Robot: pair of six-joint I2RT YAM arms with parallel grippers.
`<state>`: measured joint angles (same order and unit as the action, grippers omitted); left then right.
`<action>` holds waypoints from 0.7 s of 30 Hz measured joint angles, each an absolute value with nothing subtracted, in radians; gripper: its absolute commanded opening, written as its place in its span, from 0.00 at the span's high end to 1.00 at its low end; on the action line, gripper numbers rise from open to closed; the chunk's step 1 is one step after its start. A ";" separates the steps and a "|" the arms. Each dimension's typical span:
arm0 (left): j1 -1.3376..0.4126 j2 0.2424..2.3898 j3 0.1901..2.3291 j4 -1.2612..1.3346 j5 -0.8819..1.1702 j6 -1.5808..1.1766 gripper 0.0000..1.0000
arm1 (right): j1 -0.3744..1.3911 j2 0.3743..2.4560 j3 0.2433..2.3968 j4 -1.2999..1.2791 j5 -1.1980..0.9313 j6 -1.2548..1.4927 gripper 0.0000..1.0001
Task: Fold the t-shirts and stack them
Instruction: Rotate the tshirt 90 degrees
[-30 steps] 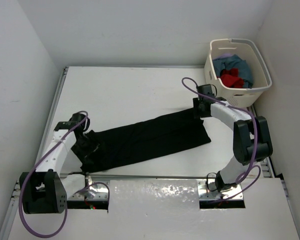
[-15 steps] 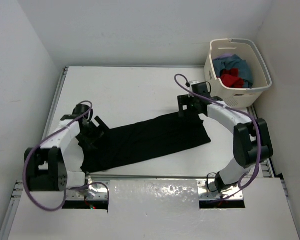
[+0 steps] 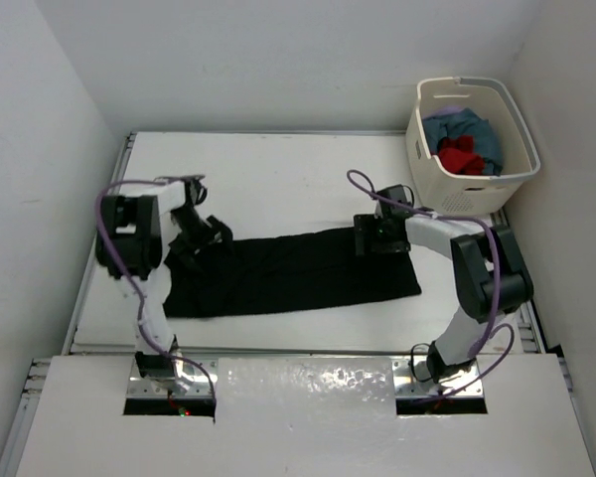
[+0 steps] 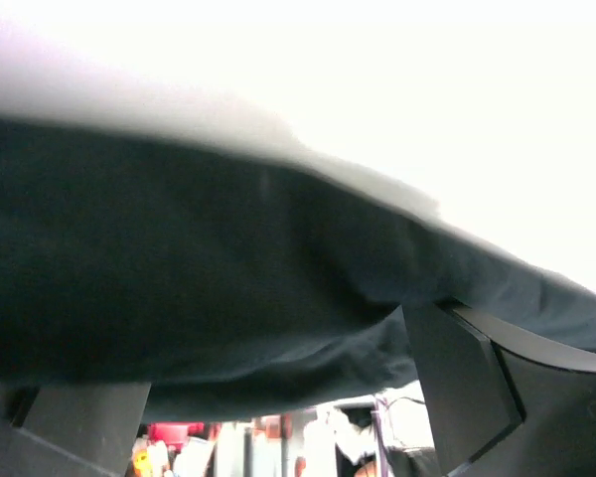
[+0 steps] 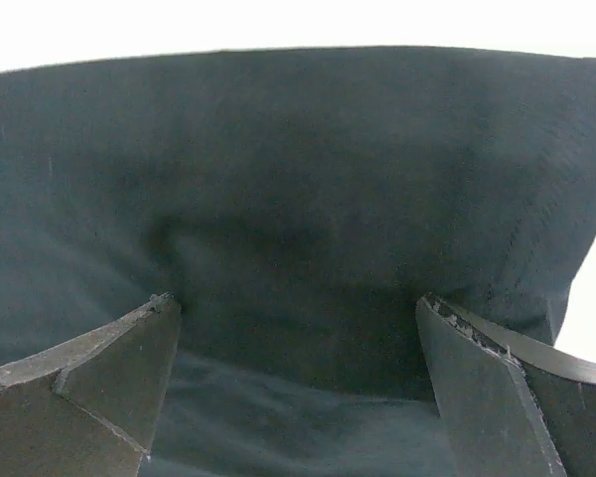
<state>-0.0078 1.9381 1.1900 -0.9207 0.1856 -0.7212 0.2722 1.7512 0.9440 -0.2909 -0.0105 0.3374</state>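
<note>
Top external view showed the black t-shirt lying flat on the table. Left gripper and right gripper stood wide open, empty, at its far corners. Advised: pinch both ends level before folding across. Basket beyond held the red t-shirt.
</note>
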 measured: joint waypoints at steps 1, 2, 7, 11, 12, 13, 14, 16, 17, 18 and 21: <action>-0.010 2.008 1.284 -0.972 0.192 -0.714 0.00 | 0.273 1.726 0.911 -0.280 -0.017 0.342 0.01; -0.014 2.079 1.389 -1.015 0.203 -0.706 0.00 | 0.275 1.699 0.878 -0.275 -0.016 0.344 0.01; -0.052 2.418 2.020 -1.167 0.226 -0.692 0.00 | 0.324 1.503 0.689 -0.321 -0.079 0.369 0.01; -0.083 2.594 2.357 -0.854 0.296 -0.720 0.00 | 0.461 1.386 0.599 -0.380 -0.187 0.382 0.01; -0.091 2.611 2.350 -0.702 0.321 -0.744 0.00 | 0.506 1.376 0.591 -0.374 -0.222 0.382 0.01; -0.099 2.627 2.333 -0.559 0.348 -0.771 0.00 | 0.549 1.372 0.587 -0.361 -0.258 0.380 0.01; -0.108 2.647 2.329 -0.445 0.369 -0.797 0.00 | 0.593 1.373 0.585 -0.344 -0.291 0.379 0.01; -0.136 2.737 2.373 -0.181 0.396 -0.851 0.00 | 0.703 1.401 0.586 -0.276 -0.371 0.370 0.01; -0.149 2.788 2.428 -0.103 0.394 -0.870 0.00 | 0.750 1.421 0.587 -0.252 -0.387 0.364 0.01; -0.165 2.833 2.462 -0.017 0.375 -0.889 0.00 | 0.782 1.444 0.593 -0.229 -0.404 0.361 0.01; -0.210 2.886 2.460 0.196 0.310 -0.937 0.00 | 0.863 1.524 0.631 -0.125 -0.452 0.355 0.01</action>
<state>-0.2104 2.8864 2.4599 0.1955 0.3103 -0.9367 0.8631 1.5238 0.6312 -0.1253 -0.4522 0.3546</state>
